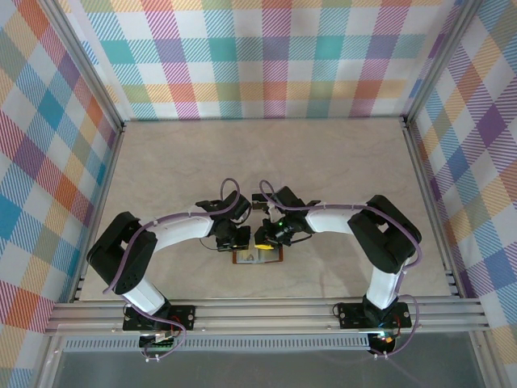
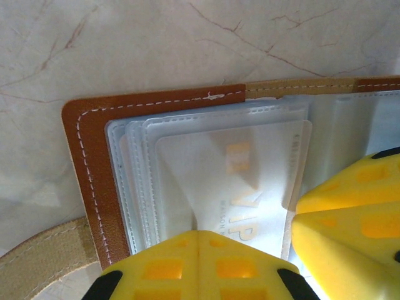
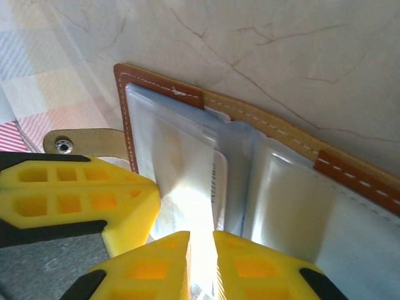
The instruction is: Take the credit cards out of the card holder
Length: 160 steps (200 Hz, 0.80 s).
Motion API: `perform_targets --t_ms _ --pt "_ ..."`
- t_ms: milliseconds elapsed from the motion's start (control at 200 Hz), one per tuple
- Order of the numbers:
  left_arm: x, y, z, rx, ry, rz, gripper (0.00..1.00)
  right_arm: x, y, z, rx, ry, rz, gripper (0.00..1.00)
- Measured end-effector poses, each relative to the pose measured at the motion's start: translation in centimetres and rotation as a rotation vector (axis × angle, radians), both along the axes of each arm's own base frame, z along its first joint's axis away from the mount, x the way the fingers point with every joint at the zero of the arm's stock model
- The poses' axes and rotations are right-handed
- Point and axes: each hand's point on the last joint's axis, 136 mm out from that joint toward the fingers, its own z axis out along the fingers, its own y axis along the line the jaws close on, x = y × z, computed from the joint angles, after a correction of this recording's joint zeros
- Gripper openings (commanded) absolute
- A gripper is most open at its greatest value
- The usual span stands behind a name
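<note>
Pale marbled tabletop [image 1: 266, 162], boxed in by pastel checked walls [image 1: 266, 56]. Lying open and flat near the front edge, between the tips of both arms: the card holder [image 1: 258, 257]. Brown stitched leather [image 2: 87, 162] outside, lighter tan along the spine, a stack of clear plastic sleeves [image 2: 134, 187] fanned inside. Uppermost in that stack, one of the credit cards [image 2: 237, 169]: whitish, with a gold mark and faint "VIP" lettering. Cannot tell whether partly out of its sleeve or fully tucked in.

Tan tab with a metal snap [image 3: 75, 145] sticking out from the holder's outer side, flat on the table.

Left gripper [image 2: 197, 234]: yellow fingers pressed together with no gap, tips down on the near part of the pale card's sleeve, nothing seen pinched between them. Right gripper [image 3: 201, 240]: just beside it, tips at the card's edge nearer the spine, jaws almost together with a thin bright slit left between. Cannot tell whether card or sleeve edge is clamped in that slit. Both grippers crowded over the holder, nearly touching each other.
</note>
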Motion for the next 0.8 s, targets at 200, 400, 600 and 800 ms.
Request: perform_targets --t_ms 200,400,600,800 --pt "0.0 0.0 0.0 0.001 0.0 0.0 0.06 0.0 0.0 -0.4 -0.007 0.009 -0.002 0.21" --pt "0.0 0.0 0.0 0.001 0.0 0.0 0.07 0.2 0.0 -0.4 -0.02 0.009 -0.004 0.27" --pt "0.1 0.1 0.0 0.008 -0.004 0.002 0.08 0.5 -1.0 -0.7 -0.093 -0.017 -0.016 0.29" --pt "0.1 0.3 0.0 0.02 -0.004 0.004 0.08 0.6 -1.9 0.2 -0.124 -0.047 -0.029 0.29"
